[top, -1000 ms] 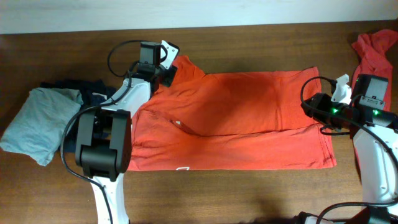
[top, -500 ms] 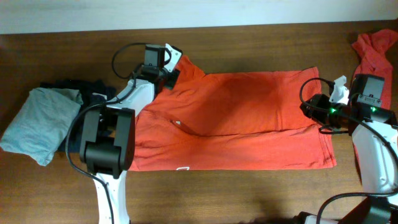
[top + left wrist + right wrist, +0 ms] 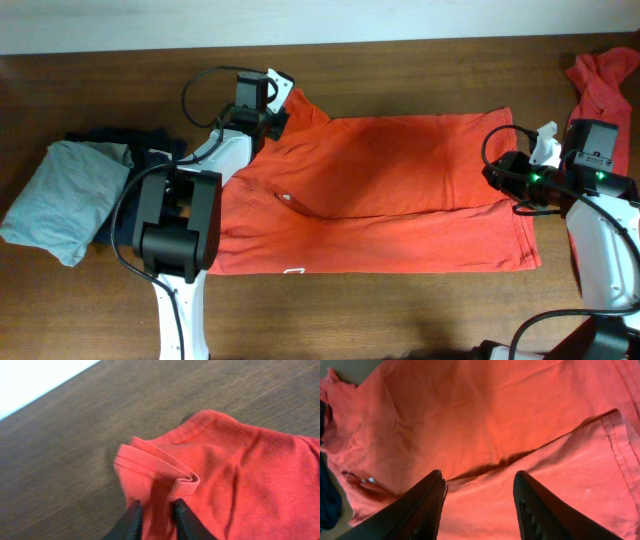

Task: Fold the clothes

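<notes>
An orange-red T-shirt [image 3: 380,190] lies spread on the table, folded lengthwise, its lower layer sticking out at the front. My left gripper [image 3: 270,112] is at its far left corner, closing on a bunched sleeve fold of the shirt [image 3: 157,505]. My right gripper [image 3: 500,172] is open over the shirt's right edge; its fingers [image 3: 480,505] hover above the cloth [image 3: 485,435] with nothing between them. A second orange-red shirt [image 3: 603,78] lies crumpled at the far right.
A light-grey folded garment [image 3: 60,198] lies at the left on top of a dark navy garment [image 3: 150,150]. The wooden table [image 3: 400,310] runs to a white wall at the back.
My left gripper has moved a little right and down, and is closing on the shirt's sleeve corner. The right arm has barely moved.
</notes>
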`<state>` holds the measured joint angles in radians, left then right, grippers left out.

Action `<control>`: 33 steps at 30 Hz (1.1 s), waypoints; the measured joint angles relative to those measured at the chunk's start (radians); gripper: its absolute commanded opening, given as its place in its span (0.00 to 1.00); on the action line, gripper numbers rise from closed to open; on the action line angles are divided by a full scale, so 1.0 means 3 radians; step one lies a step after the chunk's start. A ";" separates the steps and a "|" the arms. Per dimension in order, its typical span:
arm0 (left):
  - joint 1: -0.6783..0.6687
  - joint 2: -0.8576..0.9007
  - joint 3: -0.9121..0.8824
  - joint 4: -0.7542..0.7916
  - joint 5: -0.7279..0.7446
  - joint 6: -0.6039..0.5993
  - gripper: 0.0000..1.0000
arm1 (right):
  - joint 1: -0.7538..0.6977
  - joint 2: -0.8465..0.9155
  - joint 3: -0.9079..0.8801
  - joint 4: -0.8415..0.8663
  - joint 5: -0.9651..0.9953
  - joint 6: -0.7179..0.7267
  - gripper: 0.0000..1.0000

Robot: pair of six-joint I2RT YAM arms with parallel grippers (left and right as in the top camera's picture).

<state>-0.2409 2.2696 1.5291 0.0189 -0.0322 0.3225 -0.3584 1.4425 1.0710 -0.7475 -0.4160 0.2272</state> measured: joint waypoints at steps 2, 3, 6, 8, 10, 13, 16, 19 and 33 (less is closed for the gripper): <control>0.0000 0.0000 0.0000 0.0050 -0.0045 -0.0004 0.01 | 0.0000 0.0000 0.0000 0.0000 0.0001 0.0000 0.48; 0.0000 0.0000 0.0000 0.0070 -0.0066 0.0008 0.00 | 0.0000 0.0001 0.0000 0.0000 0.0000 0.0001 0.48; 0.0006 0.0000 0.0000 0.0142 -0.0127 0.0014 0.00 | 0.0000 0.0003 0.0000 -0.0001 0.0004 0.0001 0.48; 0.0008 0.0000 0.0003 0.0175 -0.0206 0.0013 0.00 | 0.0000 0.0003 0.0000 -0.0001 0.0024 0.0000 0.47; 0.0020 0.0000 0.0014 0.0178 -0.0308 0.0014 0.00 | 0.0000 0.0003 0.0000 -0.0004 0.0037 0.0000 0.48; 0.0071 0.0000 0.0057 0.0146 -0.0385 0.0014 0.00 | 0.0000 0.0003 0.0000 -0.0013 0.0046 0.0001 0.47; 0.0144 0.0000 0.0184 -0.0141 -0.0301 0.0014 0.14 | 0.0000 0.0003 0.0000 -0.0014 0.0051 0.0000 0.47; 0.0197 0.0000 0.0303 -0.0493 0.0024 0.0028 0.37 | 0.0000 0.0003 0.0000 -0.0015 0.0052 0.0000 0.47; -0.0153 0.0184 0.0320 -0.0514 0.0334 0.0013 0.47 | 0.0000 0.0003 0.0000 -0.0050 0.0088 0.0000 0.47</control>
<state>-0.2867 2.3249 1.6253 -0.1352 0.0681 0.3264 -0.3584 1.4433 1.0710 -0.7624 -0.3897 0.2272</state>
